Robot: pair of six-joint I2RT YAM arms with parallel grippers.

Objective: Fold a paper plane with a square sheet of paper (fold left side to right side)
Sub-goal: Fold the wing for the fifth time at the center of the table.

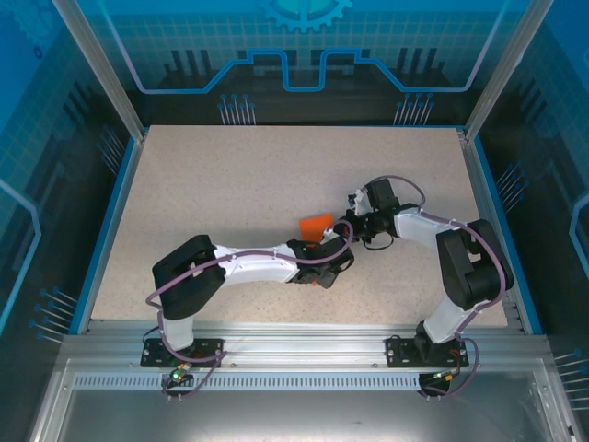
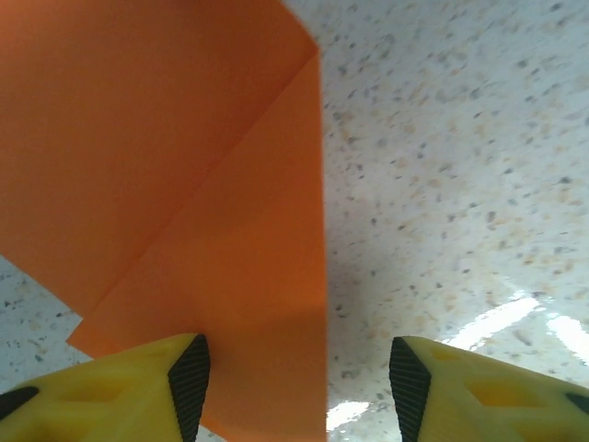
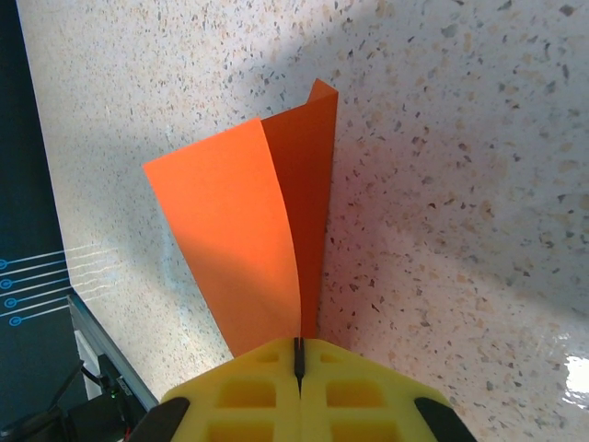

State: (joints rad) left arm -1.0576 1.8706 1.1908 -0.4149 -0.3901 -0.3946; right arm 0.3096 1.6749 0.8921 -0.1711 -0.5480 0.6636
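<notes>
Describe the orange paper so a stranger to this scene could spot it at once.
Start at the speckled beige table; look just right of centre, where the two arms meet. There is the sheet of paper, partly folded, one edge pinched in the right gripper. Its bright orange-red stands out against the pale top and black-and-white arms.

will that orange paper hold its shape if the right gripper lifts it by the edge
Probably floppy: the paper curves up from where the right gripper pinches it. Likely very light, so a nudge from the open left gripper could slide it on the smooth table. The fold may stiffen it slightly.
</notes>
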